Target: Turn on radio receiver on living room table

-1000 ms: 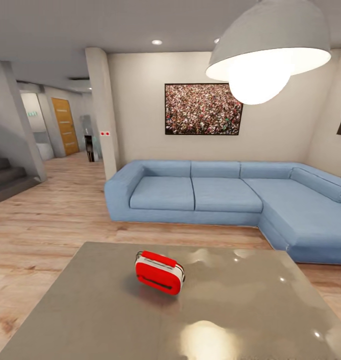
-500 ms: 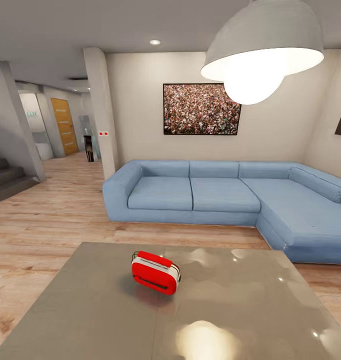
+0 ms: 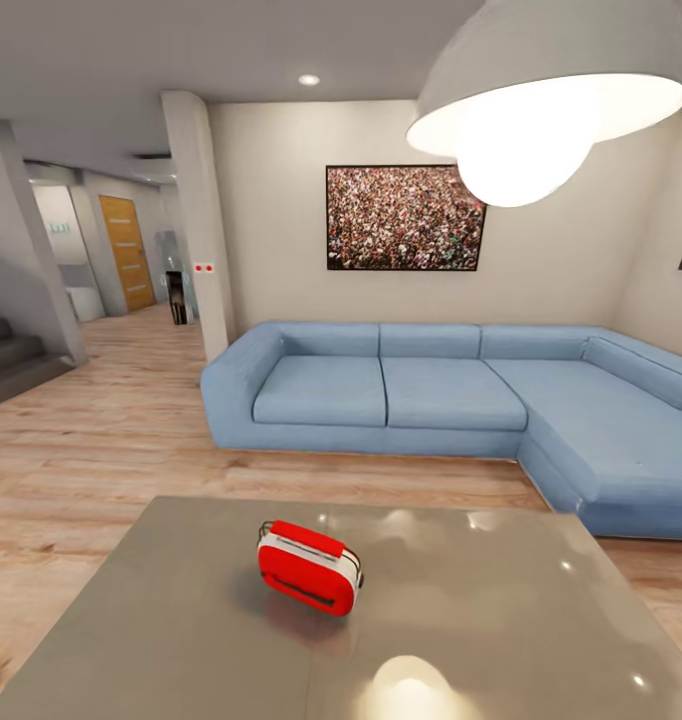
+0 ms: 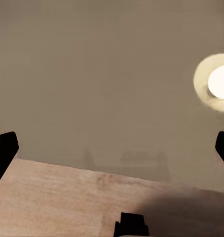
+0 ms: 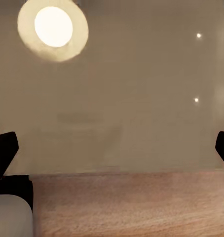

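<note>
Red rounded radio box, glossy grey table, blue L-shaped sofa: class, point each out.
Red rounded radio box (image 3: 309,573): head view, on its red face.
Glossy grey table (image 3: 501,620): head view, bare top.
Blue L-shaped sofa (image 3: 451,392): head view, middle seat cushion.

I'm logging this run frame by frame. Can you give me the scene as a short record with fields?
room: living room with wood plank floor
target: radio receiver, red, lying tilted on the table, left of its middle
behind table: blue L-shaped sofa, framed crowd picture on the wall
overhead: lit pendant lamp
left gripper: open, empty, over the table edge
right gripper: open, empty, over the table edge
contact with radio: none
</note>
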`<state>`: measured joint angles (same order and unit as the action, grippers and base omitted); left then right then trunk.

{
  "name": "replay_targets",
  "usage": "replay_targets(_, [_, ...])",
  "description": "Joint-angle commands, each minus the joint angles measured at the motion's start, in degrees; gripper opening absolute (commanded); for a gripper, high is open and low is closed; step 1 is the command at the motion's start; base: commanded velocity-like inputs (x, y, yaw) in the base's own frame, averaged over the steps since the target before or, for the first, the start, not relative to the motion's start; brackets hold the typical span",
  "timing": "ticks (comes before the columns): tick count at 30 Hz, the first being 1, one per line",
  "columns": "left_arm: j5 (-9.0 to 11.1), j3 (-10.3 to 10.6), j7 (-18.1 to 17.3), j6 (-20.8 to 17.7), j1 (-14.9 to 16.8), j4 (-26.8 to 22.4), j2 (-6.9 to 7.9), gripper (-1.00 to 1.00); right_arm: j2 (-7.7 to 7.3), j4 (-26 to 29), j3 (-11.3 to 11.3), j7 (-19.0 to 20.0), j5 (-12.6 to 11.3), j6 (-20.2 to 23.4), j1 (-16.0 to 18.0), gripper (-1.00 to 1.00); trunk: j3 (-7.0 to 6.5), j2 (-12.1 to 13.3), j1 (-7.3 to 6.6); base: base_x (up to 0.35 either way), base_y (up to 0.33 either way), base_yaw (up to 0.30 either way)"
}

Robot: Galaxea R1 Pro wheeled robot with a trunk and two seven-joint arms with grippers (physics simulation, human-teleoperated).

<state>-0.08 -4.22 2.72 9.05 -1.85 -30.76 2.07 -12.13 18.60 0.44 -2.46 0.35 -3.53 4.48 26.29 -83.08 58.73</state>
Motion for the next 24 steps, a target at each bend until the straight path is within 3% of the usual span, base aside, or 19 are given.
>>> replay_targets(1, [0.00,0.00,0.00,0.02,0.00,0.00,-0.02,1.00,0.00,-0.01,0.00,0.00,0.00,0.00,0.00,1.00,0.00,0.00,0.00,0.172,0.000,0.000])
replay_targets(24, [0.09,0.00,0.00,0.12,0.00,0.00,-0.28,1.00,0.00,0.03,0.00,0.00,0.00,-0.08,0.00,1.00,0.00,0.00,0.00,0.013,0.000,0.000])
